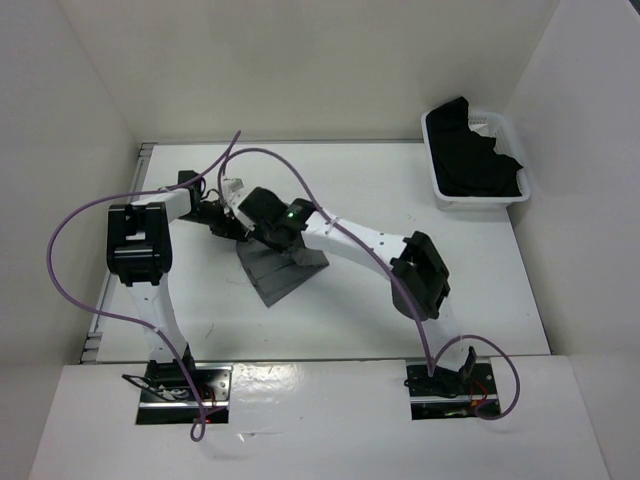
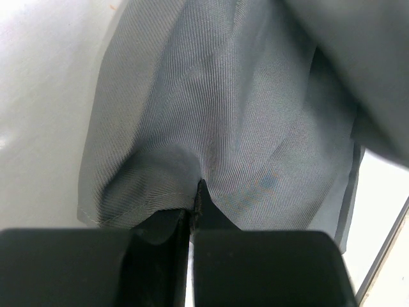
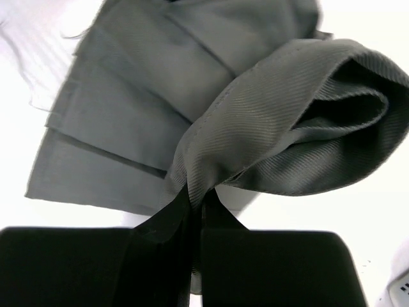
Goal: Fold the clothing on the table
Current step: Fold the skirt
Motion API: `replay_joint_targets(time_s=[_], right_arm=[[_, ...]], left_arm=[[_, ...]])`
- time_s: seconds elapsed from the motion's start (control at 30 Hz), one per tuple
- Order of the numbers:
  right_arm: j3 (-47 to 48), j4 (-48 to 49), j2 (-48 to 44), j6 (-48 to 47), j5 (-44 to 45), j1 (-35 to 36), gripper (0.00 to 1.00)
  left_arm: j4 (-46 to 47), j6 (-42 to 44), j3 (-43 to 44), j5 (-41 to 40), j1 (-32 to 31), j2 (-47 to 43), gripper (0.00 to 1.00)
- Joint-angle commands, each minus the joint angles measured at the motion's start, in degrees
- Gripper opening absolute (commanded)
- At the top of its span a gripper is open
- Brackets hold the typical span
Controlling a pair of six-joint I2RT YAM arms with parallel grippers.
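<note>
The clothing, a grey pleated skirt (image 1: 282, 277), lies partly lifted on the white table (image 1: 400, 190), left of centre. Both grippers meet over its far end. My left gripper (image 1: 222, 220) is shut on a hemmed edge of the grey fabric (image 2: 223, 115), pinched between its black jaws (image 2: 197, 199). My right gripper (image 1: 258, 212) is shut on a bunched fold of the skirt (image 3: 268, 128), which rises from its jaws (image 3: 199, 198). Flat pleats (image 3: 121, 134) spread on the table beyond. The skirt's far end is hidden under the arms in the top view.
A small white bin (image 1: 447, 196) holding a black garment (image 1: 475, 160) stands at the table's back right corner. White walls enclose the table on three sides. Purple cables (image 1: 70, 270) loop off both arms.
</note>
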Motion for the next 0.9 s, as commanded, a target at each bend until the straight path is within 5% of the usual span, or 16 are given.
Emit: replay_joint_targets(time_s=[0.0, 0.53, 0.73, 0.77, 0.87], right_arm=[[3.57, 0.45, 2.06, -0.12, 2.81, 2.65, 0.00], [7.19, -0.08, 6.82, 0.40, 0.09, 7.75, 0.07], [3.06, -0.08, 5.59, -0.65, -4.39, 10.39, 0.33], [3.05, -0.08, 5.07, -0.65, -6.13, 10.39, 0.47], [1.46, -0.08, 4.01, -0.65, -8.95, 11.01, 0.69]], left_arm=[[-1.27, 2.49, -0.96, 1.49, 0.04, -2.30, 0.00], [-1.27, 2.49, -0.96, 2.54, 0.04, -2.83, 0.00], [-1.27, 2.49, -0.96, 2.54, 0.04, -2.83, 0.00], [-1.79, 2.49, -0.96, 2.54, 0.04, -2.83, 0.00], [-1.79, 2.49, -0.96, 2.54, 0.04, -2.83, 0.00]])
